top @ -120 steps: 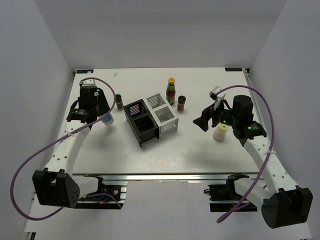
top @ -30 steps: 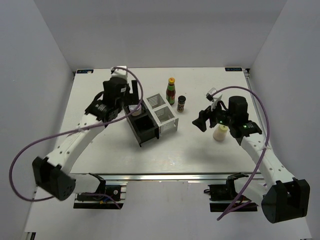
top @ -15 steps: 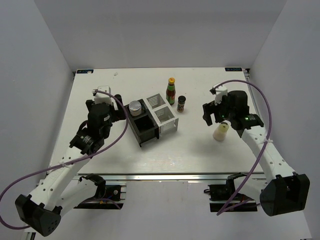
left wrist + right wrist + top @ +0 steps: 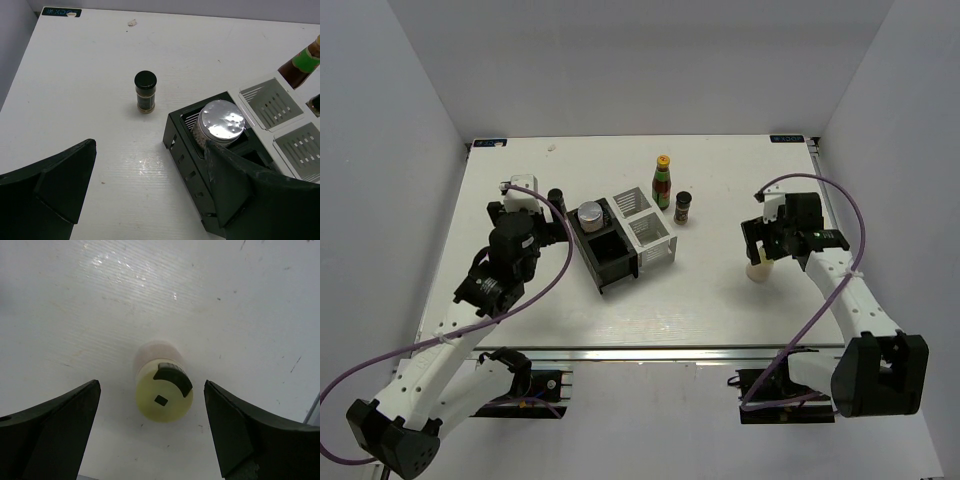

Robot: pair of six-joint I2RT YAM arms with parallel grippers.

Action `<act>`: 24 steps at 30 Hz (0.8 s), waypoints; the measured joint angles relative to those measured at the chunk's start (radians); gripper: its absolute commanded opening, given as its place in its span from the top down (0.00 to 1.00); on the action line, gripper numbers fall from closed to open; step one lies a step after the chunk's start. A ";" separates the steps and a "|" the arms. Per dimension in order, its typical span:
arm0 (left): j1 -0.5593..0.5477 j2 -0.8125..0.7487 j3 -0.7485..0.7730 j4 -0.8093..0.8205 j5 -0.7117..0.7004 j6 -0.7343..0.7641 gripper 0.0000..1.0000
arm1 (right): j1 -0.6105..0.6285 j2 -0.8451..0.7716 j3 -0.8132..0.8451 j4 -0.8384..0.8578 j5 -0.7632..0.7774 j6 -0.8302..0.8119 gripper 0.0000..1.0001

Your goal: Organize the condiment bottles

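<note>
Right gripper [image 4: 151,384] hangs straight above the squat cream plastic bottle w/ pale yellow cap [image 4: 162,392], jaws spread wide, nothing held. The bottle stands upright on the white table [image 4: 720,300], well apart from the black-and-white divided rack [image 4: 187,165], on its right side. Long axis is vertical, so the wrist view shows mostly cap top, sitting btwn the two fingers, slightly off-centre. Judgement: next move is a straight drop, then a squeeze across the round body. Right arm is far nearer than left.

Cap is smooth, round, matte, w/ a dark crescent and small square mark. Body is a plain cylinder, prob. light and a bit slick.

Left gripper [image 4: 150,144] also spread, empty, beside the rack's black half. Silver-lidded jar [image 4: 221,122] sits in the far black compartment. Short dark spice jar w/ black lid [image 4: 145,91] stands loose left of the rack. Second dark spice jar [image 4: 683,207] and tall red-green sauce bottle w/ yellow cap [image 4: 662,181] stand by the white half.
</note>
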 measured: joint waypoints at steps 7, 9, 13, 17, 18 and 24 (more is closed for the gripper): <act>0.000 -0.003 0.000 0.000 0.000 0.001 0.02 | -0.039 0.057 -0.042 0.001 0.000 -0.020 0.11; 0.000 -0.003 0.000 0.000 0.000 0.002 0.02 | -0.039 0.058 -0.048 0.006 0.000 -0.023 0.12; 0.000 -0.003 0.000 0.000 0.000 0.005 0.02 | -0.039 0.061 -0.055 0.020 0.000 -0.026 0.16; 0.000 -0.003 0.000 0.000 0.000 0.005 0.02 | -0.043 0.068 -0.068 0.043 0.000 -0.030 0.26; 0.000 -0.003 0.000 0.000 0.000 0.006 0.02 | -0.045 0.074 -0.068 0.045 0.000 -0.029 0.28; 0.000 0.000 0.000 0.000 0.000 0.007 0.02 | -0.053 0.085 -0.075 0.055 -0.007 -0.028 0.62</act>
